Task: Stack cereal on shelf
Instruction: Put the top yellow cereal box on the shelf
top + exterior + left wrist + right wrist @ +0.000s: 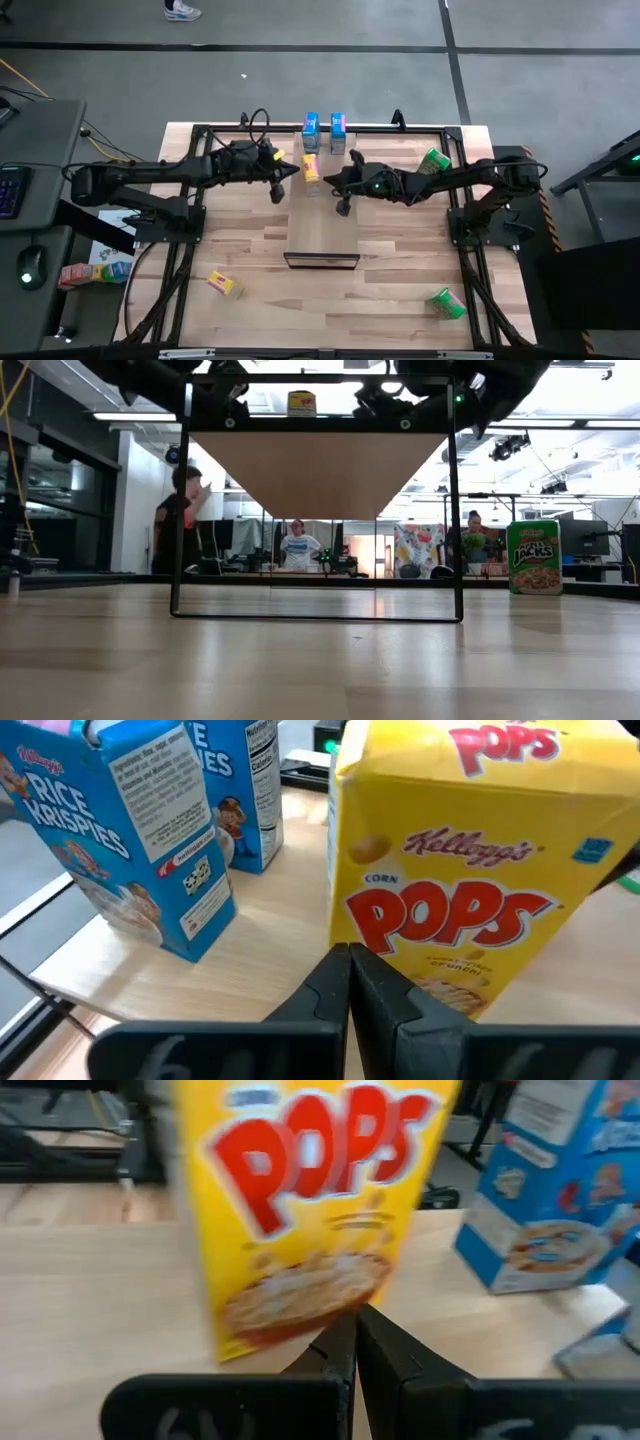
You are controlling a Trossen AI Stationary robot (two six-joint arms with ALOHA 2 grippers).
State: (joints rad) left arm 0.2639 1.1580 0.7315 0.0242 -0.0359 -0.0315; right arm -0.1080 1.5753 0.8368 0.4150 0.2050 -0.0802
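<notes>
High view shows the pale shelf point(322, 215) mid-table, with my two arms meeting over its far end. Two blue cereal boxes point(311, 127) stand at the back edge, a yellow box point(311, 167) upright just before them. My left gripper point(292, 170) and right gripper point(331, 178) flank the yellow box, both pinched shut, holding nothing.

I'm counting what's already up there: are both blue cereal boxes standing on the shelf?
Yes: in the high view both blue boxes stand upright, side by side, at the far end of the shelf.
</notes>
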